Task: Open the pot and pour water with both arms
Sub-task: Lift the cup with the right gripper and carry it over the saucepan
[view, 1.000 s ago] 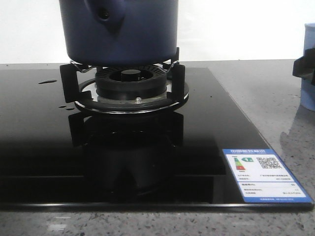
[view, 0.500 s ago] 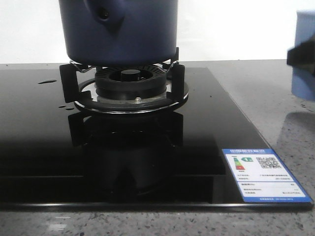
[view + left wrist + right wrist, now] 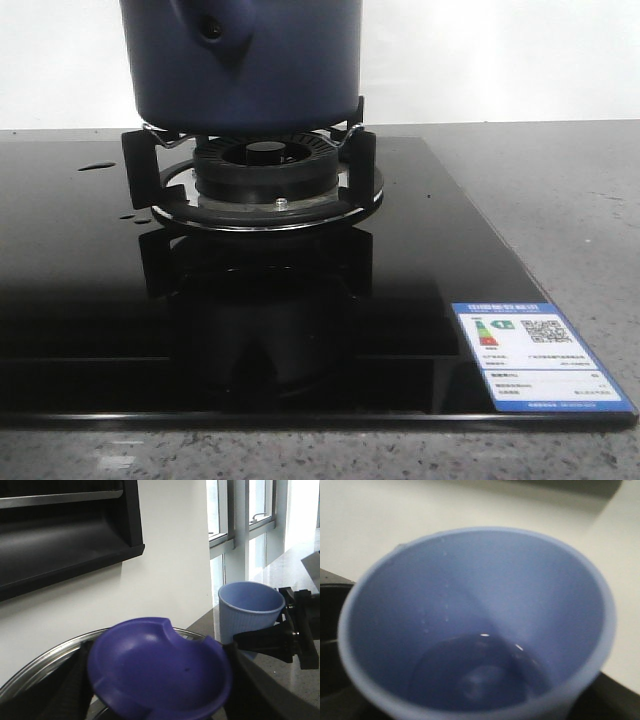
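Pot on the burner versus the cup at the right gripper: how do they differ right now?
The dark navy-blue matte pot sits on the black burner grate; the pale blue ribbed plastic cup is held beside it by the right gripper. The pot is far wider than the cup. The cup is open-topped with water inside; the pot's contents are hidden. Both are blue and upright.

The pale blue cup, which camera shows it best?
The left wrist view: the whole pale blue cup shows, upright, with the right tool at its side. The right wrist view looks into it, showing only its inside and some water. The front view misses it.
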`<state>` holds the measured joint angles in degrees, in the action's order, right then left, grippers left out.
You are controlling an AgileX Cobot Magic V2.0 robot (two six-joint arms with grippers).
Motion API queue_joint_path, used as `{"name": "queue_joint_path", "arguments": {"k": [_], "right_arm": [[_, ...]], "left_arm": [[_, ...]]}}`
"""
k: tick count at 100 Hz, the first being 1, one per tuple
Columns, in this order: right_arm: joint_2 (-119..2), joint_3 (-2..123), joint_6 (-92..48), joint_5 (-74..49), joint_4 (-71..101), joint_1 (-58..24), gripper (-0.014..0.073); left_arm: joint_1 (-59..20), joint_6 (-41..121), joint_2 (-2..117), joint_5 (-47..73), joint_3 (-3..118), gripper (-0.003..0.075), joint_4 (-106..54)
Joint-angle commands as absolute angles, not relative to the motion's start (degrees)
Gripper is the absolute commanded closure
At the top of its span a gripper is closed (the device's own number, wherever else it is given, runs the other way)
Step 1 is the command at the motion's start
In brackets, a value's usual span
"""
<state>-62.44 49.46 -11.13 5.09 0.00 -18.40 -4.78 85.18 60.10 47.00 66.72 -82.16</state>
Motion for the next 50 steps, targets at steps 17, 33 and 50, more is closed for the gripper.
{"name": "queue_joint_path", "arguments": {"k": [17,33,50], "right_arm": [[-68.3,62.8,-11.1,0.0,-9.4,-24.6,0.0388],[-72.5,69.2,-11.2,-6.1,-18.1,-28.8,0.0388],[-76.2,74.2,-11.2,-10.2,-27.0,-32.1,0.0388]], "left_arm": [[-5.3,84.3,59.0,46.1,69.0,0.0438,-87.1],[-5.3,83.4,59.0,46.1,69.0,0.0438,-87.1],[-5.3,83.4,59.0,46.1,69.0,0.0438,-87.1]]}}
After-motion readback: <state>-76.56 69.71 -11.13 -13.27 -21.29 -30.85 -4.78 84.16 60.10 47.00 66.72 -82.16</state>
